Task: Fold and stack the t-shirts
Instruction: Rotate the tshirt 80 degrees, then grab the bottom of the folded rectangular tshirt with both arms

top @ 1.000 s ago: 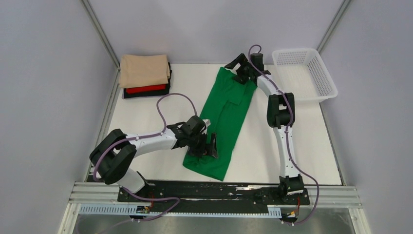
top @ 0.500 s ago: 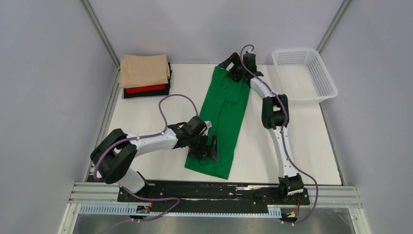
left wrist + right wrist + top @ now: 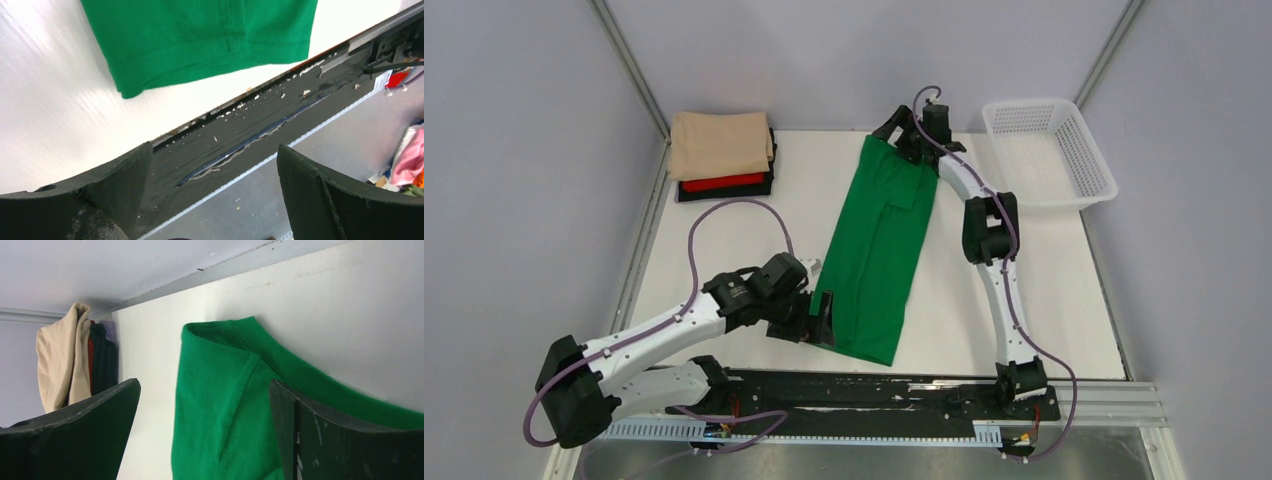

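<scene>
The left hand (image 3: 215, 150) is standing wide open, holding nothing, just beside the near hem corner of the green t-shirt (image 3: 879, 240). The right hand (image 3: 204, 390) is hanging spread over the collar, gripping nothing. The shirt is lying as a long folded strip on the tabletop (image 3: 714, 240), well apart from the beige t-shirt (image 3: 722, 145) stacked on the red t-shirt (image 3: 724, 182) and black t-shirt (image 3: 724, 194).

Risk: a pinch catching only the top layer is likely to undo the lengthwise fold.

Finger contact at the collar is hard to make out.
</scene>
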